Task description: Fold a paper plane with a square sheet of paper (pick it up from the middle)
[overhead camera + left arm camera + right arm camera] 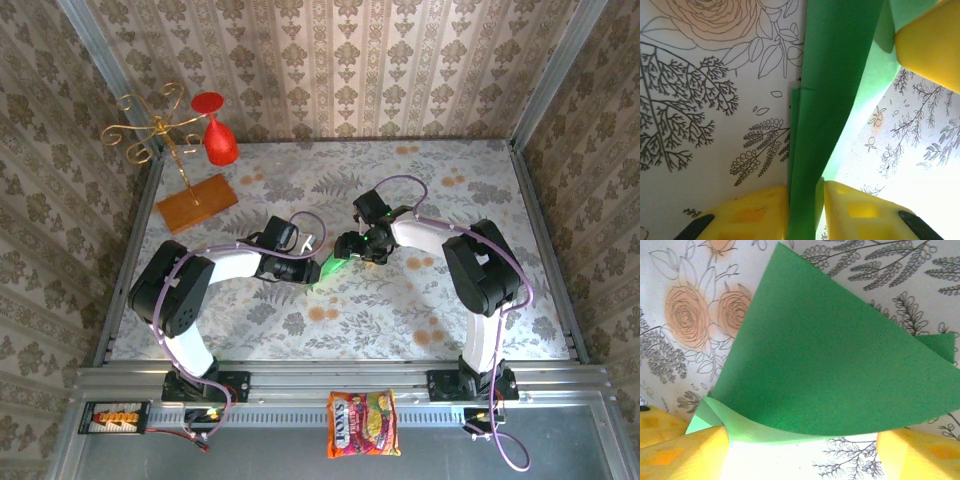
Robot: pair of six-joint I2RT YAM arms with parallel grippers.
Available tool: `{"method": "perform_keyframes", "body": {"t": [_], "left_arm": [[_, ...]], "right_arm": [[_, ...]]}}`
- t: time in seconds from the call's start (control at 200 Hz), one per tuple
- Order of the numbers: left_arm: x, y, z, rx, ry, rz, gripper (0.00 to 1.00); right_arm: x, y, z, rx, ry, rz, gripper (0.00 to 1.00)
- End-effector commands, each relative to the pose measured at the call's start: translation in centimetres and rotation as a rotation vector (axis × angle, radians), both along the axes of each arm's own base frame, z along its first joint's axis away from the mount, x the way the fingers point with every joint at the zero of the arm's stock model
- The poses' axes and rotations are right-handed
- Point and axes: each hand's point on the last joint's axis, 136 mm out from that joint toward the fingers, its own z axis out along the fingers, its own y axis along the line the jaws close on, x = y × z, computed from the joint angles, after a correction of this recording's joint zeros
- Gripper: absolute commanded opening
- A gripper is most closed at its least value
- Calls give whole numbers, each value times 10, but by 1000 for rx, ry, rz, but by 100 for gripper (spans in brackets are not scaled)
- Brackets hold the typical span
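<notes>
Paper plane (333,268), only part folded as yet, sits at the middle of the bench (430,180), right between the two wrists that meet there. Whether it rests on the flowered surface or hangs just clear of it I cannot tell. From above it shows as a small green sliver, and its long axis seems to run from near-left to far-right, from one arm toward the other.

The left jaws have it. Seen from that wrist, a narrow folded band runs straight out ahead between the yellow pads (755,210). Both pads look pressed against it, so I take this as a pinch on the creased spine at its near-left end. One of the right arm's fingers (932,42) shows just beside the band's far end.

The right jaws stand spread wide, released, with a broad curling flap lying between those fingers and not squeezed. That flap tapers to a corner away from the right wrist, toward the left, but I would not swear it is the nose.

Both arms are about equally near, the left holding and the right free. The coming move, I judge, is for the right jaws to take or press that loose flap down along the spine. It turns on the flap lying squarely inside them.
</notes>
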Motion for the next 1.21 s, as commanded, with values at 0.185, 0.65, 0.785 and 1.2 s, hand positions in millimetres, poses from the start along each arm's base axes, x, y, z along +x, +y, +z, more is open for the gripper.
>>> {"method": "perform_keyframes", "body": {"t": [0.185, 0.65, 0.785, 1.2], "left_arm": [[-10, 4, -26, 33, 68, 8, 23], [-13, 6, -32, 43, 88, 5, 23], [-14, 6, -34, 47, 97, 3, 21], [-18, 6, -42, 77, 107, -13, 21]], "right_arm": [[-9, -5, -15, -50, -14, 96, 81], [-6, -20, -45, -204, 56, 18, 78], [-11, -24, -53, -236, 73, 25, 76], [-16, -24, -65, -268, 98, 29, 66]]}}
